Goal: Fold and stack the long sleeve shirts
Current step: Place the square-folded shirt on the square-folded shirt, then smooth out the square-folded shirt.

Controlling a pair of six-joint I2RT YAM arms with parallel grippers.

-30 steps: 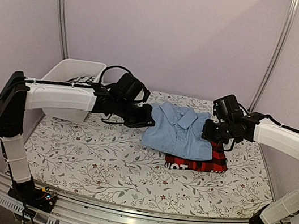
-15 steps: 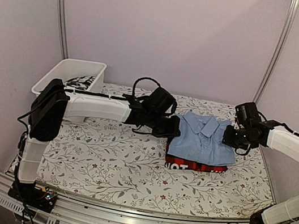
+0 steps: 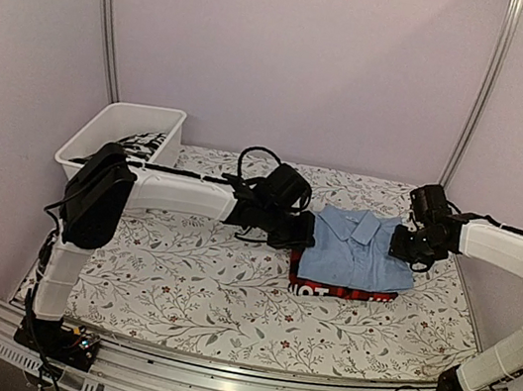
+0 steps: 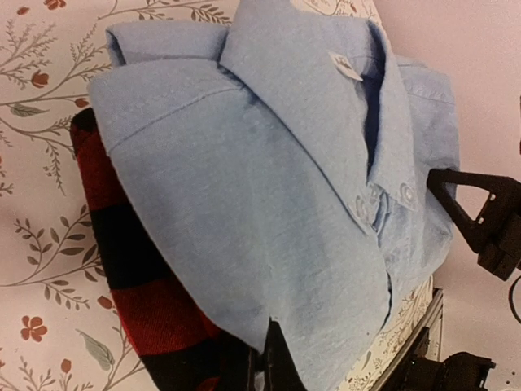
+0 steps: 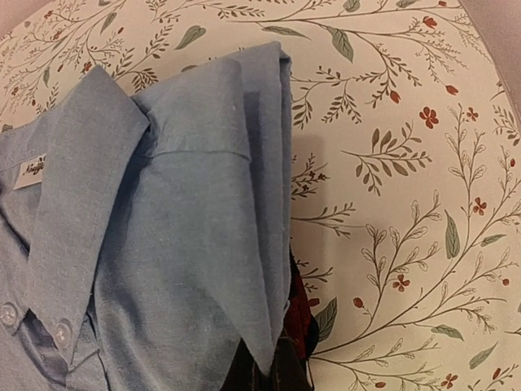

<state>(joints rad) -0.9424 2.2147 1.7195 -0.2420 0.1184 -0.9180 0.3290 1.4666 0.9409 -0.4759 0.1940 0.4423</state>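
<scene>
The folded light blue shirt (image 3: 355, 246) lies collar-up on top of the folded red-and-black plaid shirt (image 3: 341, 292), whose near edge with white lettering sticks out. My left gripper (image 3: 302, 234) is shut on the blue shirt's left edge; in the left wrist view the cloth (image 4: 269, 195) runs into the closed fingertips (image 4: 275, 358) over the plaid (image 4: 122, 244). My right gripper (image 3: 403, 247) is shut on the blue shirt's right edge; in the right wrist view the blue cloth (image 5: 179, 244) ends at the fingers, with plaid (image 5: 299, 318) just beside them.
A white plastic bin (image 3: 121, 137) with dark patterned cloth in it stands at the back left. The floral tablecloth (image 3: 178, 272) covers the table. Metal posts (image 3: 110, 20) rise at both back corners.
Both grippers have carried the blue shirt to the right, from half off the plaid shirt to squarely on top of it. The left arm has stretched far across the table.
</scene>
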